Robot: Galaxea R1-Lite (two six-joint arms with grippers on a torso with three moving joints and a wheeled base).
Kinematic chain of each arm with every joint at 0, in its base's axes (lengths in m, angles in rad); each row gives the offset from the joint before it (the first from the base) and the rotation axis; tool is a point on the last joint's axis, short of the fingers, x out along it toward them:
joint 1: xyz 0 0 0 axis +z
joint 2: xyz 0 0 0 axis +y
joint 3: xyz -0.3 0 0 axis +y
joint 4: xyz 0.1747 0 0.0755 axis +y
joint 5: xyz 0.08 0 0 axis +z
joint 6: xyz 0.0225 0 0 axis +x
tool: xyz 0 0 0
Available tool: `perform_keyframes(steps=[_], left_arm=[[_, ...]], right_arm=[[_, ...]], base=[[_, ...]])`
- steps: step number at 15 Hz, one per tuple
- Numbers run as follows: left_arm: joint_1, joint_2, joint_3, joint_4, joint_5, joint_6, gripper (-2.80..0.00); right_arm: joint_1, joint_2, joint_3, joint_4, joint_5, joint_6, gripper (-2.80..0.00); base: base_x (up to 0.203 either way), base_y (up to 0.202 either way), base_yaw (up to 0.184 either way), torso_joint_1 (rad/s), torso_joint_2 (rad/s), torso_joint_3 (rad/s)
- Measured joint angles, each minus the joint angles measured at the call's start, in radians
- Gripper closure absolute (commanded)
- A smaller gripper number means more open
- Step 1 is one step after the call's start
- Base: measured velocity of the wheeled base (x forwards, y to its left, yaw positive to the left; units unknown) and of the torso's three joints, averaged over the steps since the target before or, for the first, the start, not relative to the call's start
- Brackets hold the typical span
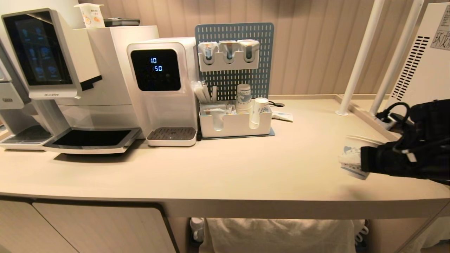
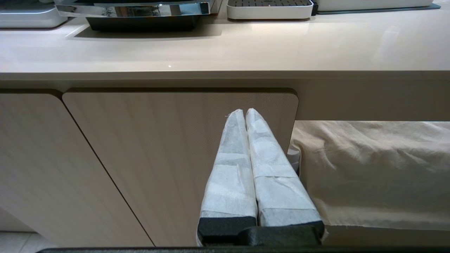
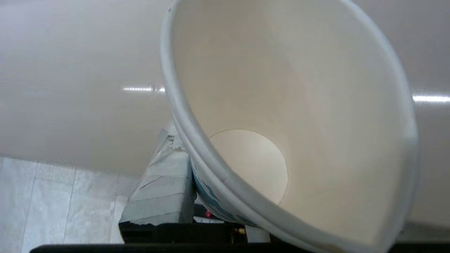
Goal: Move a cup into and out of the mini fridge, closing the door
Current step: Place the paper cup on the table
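Right pincer (image 1: pixel 355 162) pinching the cup (image 1: pixel 351 158) above the counter (image 1: pixel 225 172) at its right end, left pincer (image 2: pixel 245 114) pressed together beside a cabinet door (image 2: pixel 168 158)

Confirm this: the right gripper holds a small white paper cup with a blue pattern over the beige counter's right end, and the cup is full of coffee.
Not quite. The right gripper does hold the small white paper cup with a blue pattern over the beige counter, near its right end, but the cup is empty: the right wrist view shows its bare bottom.
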State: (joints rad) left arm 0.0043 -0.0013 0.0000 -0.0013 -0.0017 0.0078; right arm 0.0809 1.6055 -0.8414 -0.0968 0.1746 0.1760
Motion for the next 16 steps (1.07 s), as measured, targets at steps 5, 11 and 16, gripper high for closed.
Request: perform_keyframes(steps=[5,11,16], left_arm=[[0.0,0.0,0.0,0.0,0.0,0.0,0.0],[0.0,0.0,0.0,0.0,0.0,0.0,0.0],[0.0,0.0,0.0,0.0,0.0,0.0,0.0]], right_arm=[[0.01,0.325,-0.068,-0.448,-0.027,-0.088,0.0],[0.014,0.481,-0.096,-0.691,-0.027,-0.306,0.0],[0.014,0.52,-0.096,-0.708,-0.027,-0.339,-2.8]], base=[[0.0,0.0,0.0,0.0,0.0,0.0],[0.0,0.0,0.0,0.0,0.0,0.0],[0.0,0.0,0.0,0.0,0.0,0.0]])
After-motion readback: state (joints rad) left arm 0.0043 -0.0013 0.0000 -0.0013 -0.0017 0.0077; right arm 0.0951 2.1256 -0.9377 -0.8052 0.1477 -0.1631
